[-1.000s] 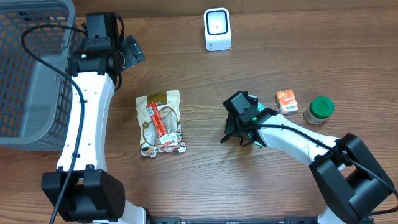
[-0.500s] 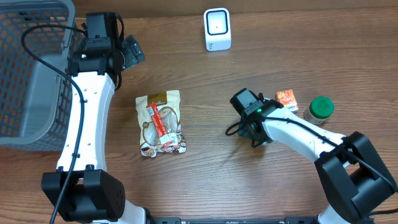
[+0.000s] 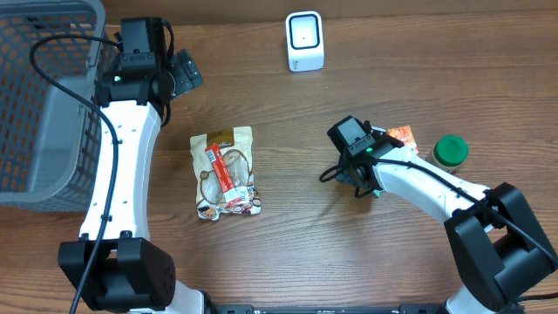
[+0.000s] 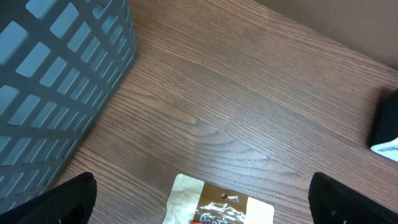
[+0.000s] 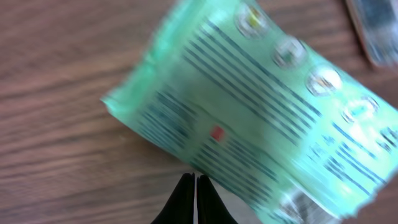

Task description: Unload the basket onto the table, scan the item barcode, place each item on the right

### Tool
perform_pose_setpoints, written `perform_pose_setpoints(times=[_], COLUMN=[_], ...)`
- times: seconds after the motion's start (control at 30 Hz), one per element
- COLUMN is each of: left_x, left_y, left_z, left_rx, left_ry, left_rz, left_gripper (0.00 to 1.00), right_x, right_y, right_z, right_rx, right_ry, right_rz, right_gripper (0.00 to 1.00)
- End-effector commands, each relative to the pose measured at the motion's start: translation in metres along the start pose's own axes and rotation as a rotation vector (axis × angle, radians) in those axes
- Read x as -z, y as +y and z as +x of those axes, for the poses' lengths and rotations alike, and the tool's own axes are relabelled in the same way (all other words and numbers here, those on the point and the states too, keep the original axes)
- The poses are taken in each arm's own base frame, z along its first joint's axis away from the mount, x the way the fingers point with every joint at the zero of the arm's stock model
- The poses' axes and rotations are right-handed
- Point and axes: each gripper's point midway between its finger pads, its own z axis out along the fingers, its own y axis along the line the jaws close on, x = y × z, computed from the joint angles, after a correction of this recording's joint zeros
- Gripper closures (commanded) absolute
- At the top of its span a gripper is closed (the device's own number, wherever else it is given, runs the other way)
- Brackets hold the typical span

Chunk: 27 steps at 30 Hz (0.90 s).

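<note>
Right gripper [image 5: 195, 182] pinched fully closed, tips at near edge of green packet [image 5: 249, 124]; actual hold unclear. Packet just ahead of tips: likely light, limp, slick film. Best taken by edge seam. Scanner [image 3: 304, 41] well beyond. Left gripper [image 3: 179, 74] wide open, empty.

The white left arm [image 3: 118, 166] stretches long and nearly straight away from its base, black wrist at the far end. The left hand [image 3: 185, 74] is spread wide, and only its two dark fingertips [image 4: 68, 199] show, at the lower corners of its own camera view. The right arm [image 3: 418, 183] lies low and bent across the counter. The right hand [image 3: 349, 177] points downward, its two black fingers [image 5: 185, 202] pressed flat together with no gap between them.
</note>
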Motion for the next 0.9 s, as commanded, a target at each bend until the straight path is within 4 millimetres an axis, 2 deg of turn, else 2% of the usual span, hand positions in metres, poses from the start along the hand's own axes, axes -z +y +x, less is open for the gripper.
perform_pose_setpoints(times=[0.0, 0.1, 0.43, 0.77, 0.87], left_x=[-0.003, -0.003, -0.003, -0.003, -0.003], left_y=[0.004, 0.004, 0.004, 0.004, 0.004], left_z=[-0.001, -0.001, -0.001, -0.001, -0.001], left_rx=[0.002, 0.002, 0.002, 0.002, 0.002], left_ry=[-0.004, -0.004, -0.004, -0.004, -0.004], left_rz=[-0.023, -0.023, -0.023, -0.023, -0.023], left_gripper=[0.0, 0.0, 0.0, 0.0, 0.0], right_x=[0.004, 0.005, 0.005, 0.005, 0.004], right_y=[0.009, 0.008, -0.001, 0.0, 0.009], right_z=[-0.016, -0.025, -0.028, -0.028, -0.024], right_rx=[0.008, 0.002, 0.004, 0.023, 0.097], right_ry=[-0.055, -0.099, -0.125, -0.122, -0.096], right_rz=[-0.024, -0.01, 0.036, 0.033, -0.011], right_gripper=[0.96, 0.96, 0.96, 0.96, 0.96])
